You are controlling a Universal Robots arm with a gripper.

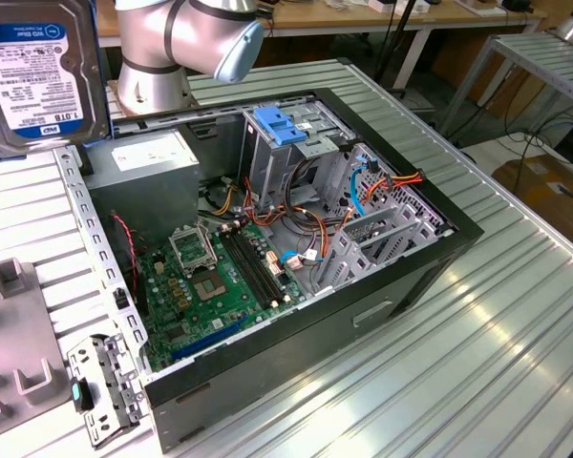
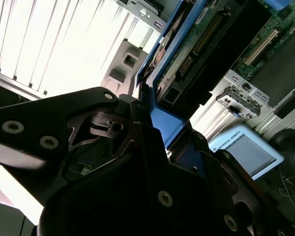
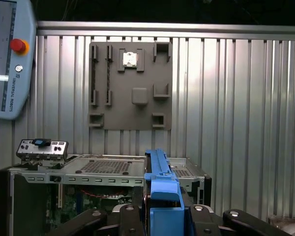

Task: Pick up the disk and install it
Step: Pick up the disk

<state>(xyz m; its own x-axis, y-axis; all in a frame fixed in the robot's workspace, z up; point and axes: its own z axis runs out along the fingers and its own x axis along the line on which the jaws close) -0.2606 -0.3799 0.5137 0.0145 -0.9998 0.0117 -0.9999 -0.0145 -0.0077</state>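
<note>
The disk [image 1: 38, 72] hangs high at the exterior view's left, label side facing the camera, dark body with blue rails at its edges. In the second wrist view the disk [image 2: 206, 44] shows its green circuit-board underside, and its blue rail runs down between the black fingers [image 2: 137, 147]. My gripper [image 3: 162, 219] is shut on the disk's blue carrier rail [image 3: 160, 189], which stands on edge above the open computer case [image 3: 103, 172].
The open computer case [image 1: 430, 248] lies on the slatted metal table with the motherboard [image 1: 220, 277] exposed and a pale blue bracket [image 1: 286, 129] over the drive bay. A grey fixture plate [image 3: 130, 86] and a teach pendant [image 3: 7, 59] lie beyond the case.
</note>
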